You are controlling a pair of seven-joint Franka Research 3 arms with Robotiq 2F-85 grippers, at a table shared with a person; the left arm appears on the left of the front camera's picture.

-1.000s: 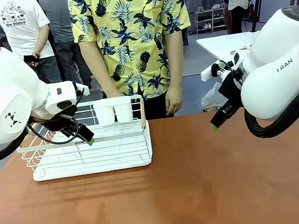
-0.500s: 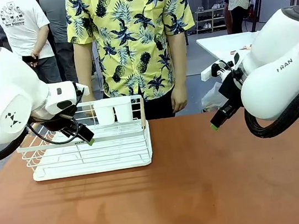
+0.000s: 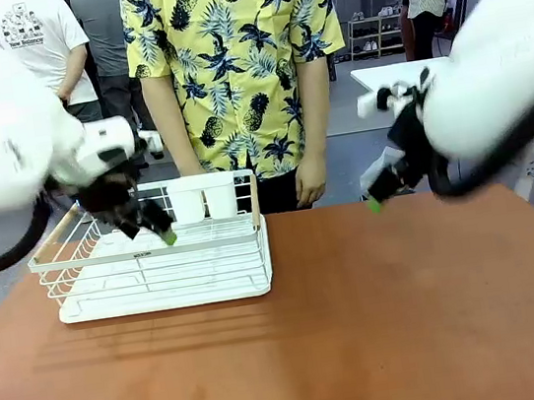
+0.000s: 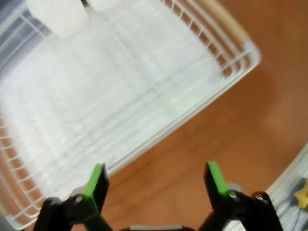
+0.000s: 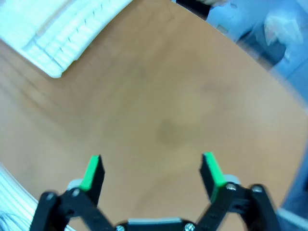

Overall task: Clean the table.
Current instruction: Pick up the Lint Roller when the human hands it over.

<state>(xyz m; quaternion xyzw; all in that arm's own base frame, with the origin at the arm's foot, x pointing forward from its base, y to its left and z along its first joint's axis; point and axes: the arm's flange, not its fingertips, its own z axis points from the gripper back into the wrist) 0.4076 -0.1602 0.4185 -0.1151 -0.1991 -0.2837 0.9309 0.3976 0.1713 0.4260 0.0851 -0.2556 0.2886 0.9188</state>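
Note:
The reddish-brown table (image 3: 363,316) spreads across the front view, its top bare apart from a white wire rack (image 3: 157,265) at the left. My left gripper (image 3: 157,227) hangs over the rack's front part, blurred by motion. In the left wrist view that gripper (image 4: 154,175) is open above the rack's front rim (image 4: 159,130). My right gripper (image 3: 378,196) hovers above the table's far right side. In the right wrist view it (image 5: 151,168) stands open over bare table (image 5: 173,110), nothing between its fingers.
Two white cups (image 3: 203,197) stand in the rack's back row. A person in a yellow patterned shirt (image 3: 233,65) stands at the far edge, hands down by the sides. A smaller white table (image 3: 399,77) lies behind at the right.
Both arms have swung upward and now blur with motion. The left gripper shifted slightly right over the rack, and the right gripper rose a little. The person's arms moved slightly.

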